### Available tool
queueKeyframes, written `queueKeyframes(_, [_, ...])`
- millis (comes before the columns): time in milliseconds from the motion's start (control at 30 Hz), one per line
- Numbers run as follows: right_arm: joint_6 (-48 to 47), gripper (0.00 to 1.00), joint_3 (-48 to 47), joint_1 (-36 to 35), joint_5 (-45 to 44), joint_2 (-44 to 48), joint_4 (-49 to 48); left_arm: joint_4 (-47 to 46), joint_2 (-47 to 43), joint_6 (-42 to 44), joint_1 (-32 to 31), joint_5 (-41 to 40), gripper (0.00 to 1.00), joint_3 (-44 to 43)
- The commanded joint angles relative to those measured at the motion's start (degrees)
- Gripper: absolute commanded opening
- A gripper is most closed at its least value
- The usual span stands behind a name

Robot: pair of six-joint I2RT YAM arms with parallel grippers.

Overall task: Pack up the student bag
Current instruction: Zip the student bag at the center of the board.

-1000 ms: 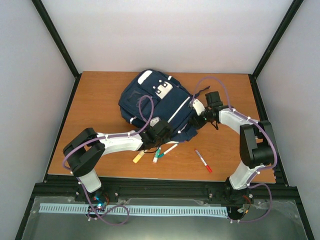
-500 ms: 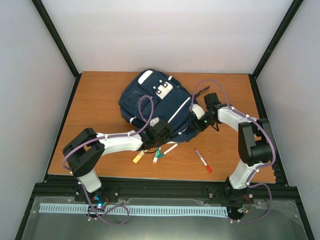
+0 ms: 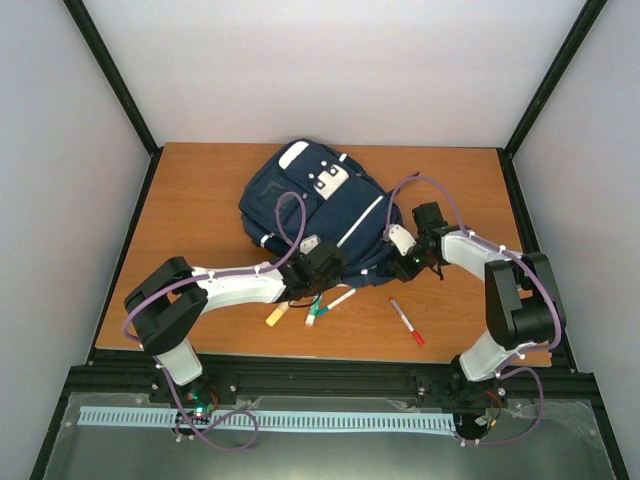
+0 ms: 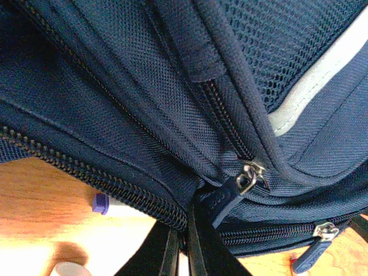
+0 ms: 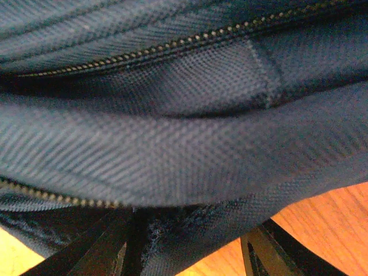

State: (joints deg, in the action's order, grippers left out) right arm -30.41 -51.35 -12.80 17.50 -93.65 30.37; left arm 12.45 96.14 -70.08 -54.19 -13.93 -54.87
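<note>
Seen from above, the student bag (image 3: 320, 205) lies in the middle of the wooden table (image 3: 190, 200), its white-patched front pocket up and toward the far side. The left gripper (image 3: 328, 268) is at the bag's near edge and the right gripper (image 3: 398, 266) at its near right corner. Just in front of the bag lie a yellow-capped marker (image 3: 277, 315), a green-capped marker (image 3: 313, 314) and a white pen (image 3: 340, 298), with a red marker (image 3: 406, 322) apart to the right. In the left wrist view, the left gripper (image 4: 187, 241) is closed, its dark fingers (image 4: 210, 244) pinched together on the bag's fabric at the end of a zip, below a metal zip pull (image 4: 253, 175). A purple-capped marker (image 4: 102, 202) shows under the bag's edge on the table. In the right wrist view, the right gripper (image 5: 192, 244) has its jaws roughly half apart with a fold of navy fabric filling the gap. Whether they actually grip it I cannot tell. A zip (image 5: 172, 43) runs across the fabric above.
</note>
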Motion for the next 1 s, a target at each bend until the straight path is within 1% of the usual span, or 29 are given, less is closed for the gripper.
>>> queueKeyframes(0, [-2.5, 0.50, 1.7, 1.2, -6.1, 3.4, 4.4, 3.6, -0.8, -0.7, 0.0, -5.2, 0.02, -0.7])
queueKeyframes(100, [-2.8, 0.50, 1.5, 1.8, -8.3, 4.7, 4.4, 3.5, -0.3, -0.6, 0.0, -5.2, 0.02, -1.1])
queueKeyframes(167, [-3.9, 0.49, 1.7, 2.0, -5.6, 6.1, 6.1, 3.2, -0.2, -0.1, 0.0, -5.2, 0.02, -1.2])
queueKeyframes(233, [-4.9, 0.48, 2.0, 2.0, -0.7, 10.0, 7.2, 3.0, -0.2, 0.3, 0.0, -5.2, 0.02, -1.4])
queueKeyframes(333, [-4.7, 0.52, 1.8, 1.0, 5.1, 16.9, 8.1, 1.7, -0.1, 1.2, 0.0, -4.2, 0.02, -1.7])
queueKeyframes(400, [-3.3, 0.53, 1.1, -0.5, 7.2, 18.9, 8.6, 1.0, 0.2, 1.5, 0.0, -3.3, 0.02, -2.1])
queueKeyframes(467, [-1.6, 0.54, 0.3, -3.9, 8.1, 19.5, 8.9, 0.4, 0.2, 1.5, 0.0, -2.4, 0.02, -2.7])
queueKeyframes(567, [0.8, 0.54, 0.2, -8.3, 7.7, 19.1, 7.1, -1.0, -0.3, 1.4, 0.0, -1.6, 0.02, -2.7])
queueKeyframes(733, [5.0, 0.55, 0.1, -12.8, 6.5, 16.6, 3.6, -6.8, -1.9, 1.0, 0.0, 0.5, 0.01, -1.0])
queueKeyframes(900, [7.1, 0.56, -0.6, -15.8, 2.2, 12.8, 2.0, -10.6, -2.4, 1.1, 0.0, 2.8, 0.01, -0.4])
queueKeyframes(967, [8.3, 0.56, -1.0, -16.2, -1.0, 11.8, 1.7, -11.1, -2.7, 1.1, 0.0, 3.0, 0.01, -0.2])
